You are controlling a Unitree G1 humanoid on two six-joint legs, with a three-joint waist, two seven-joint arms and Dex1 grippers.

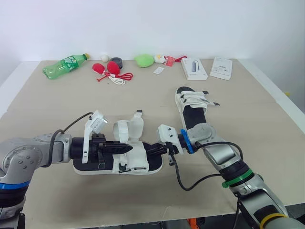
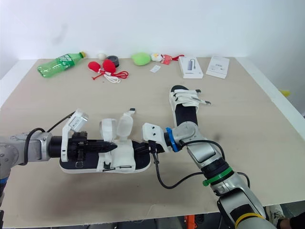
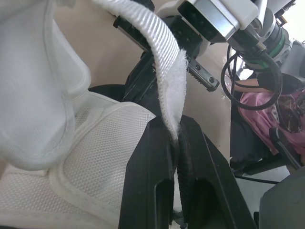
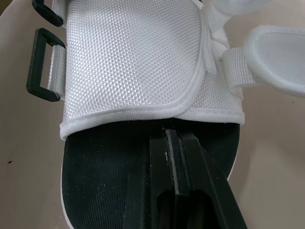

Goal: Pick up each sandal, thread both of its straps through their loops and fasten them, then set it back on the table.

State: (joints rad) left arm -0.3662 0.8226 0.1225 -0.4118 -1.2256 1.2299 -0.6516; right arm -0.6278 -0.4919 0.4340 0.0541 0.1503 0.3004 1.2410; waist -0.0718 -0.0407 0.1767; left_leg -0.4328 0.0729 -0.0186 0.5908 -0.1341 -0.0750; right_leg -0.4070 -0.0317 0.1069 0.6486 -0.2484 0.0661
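The near sandal (image 1: pixel 136 162), white upper on a black sole, lies flat at the table's front. One of its two straps (image 1: pixel 128 128) stands loose and upright. My left gripper (image 1: pixel 128 148) reaches in from the heel side and is shut on one white strap (image 3: pixel 167 71). Coming from the toe side, my right gripper (image 1: pixel 150 150) is shut, its tips resting on the black insole (image 4: pixel 109 167) just under the edge of the white upper (image 4: pixel 133 57). Two black loops (image 4: pixel 45 67) sit on that upper's side. The second sandal (image 1: pixel 193 107) lies further back on the right.
Along the far edge lie a green bottle (image 1: pixel 64 66), red items with a white cord (image 1: pixel 108 70), a black roll (image 1: pixel 116 62), a green object (image 1: pixel 144 60) and two white boxes (image 1: pixel 194 68) (image 1: pixel 221 67). The table's front edge (image 1: pixel 143 220) runs close below the near sandal.
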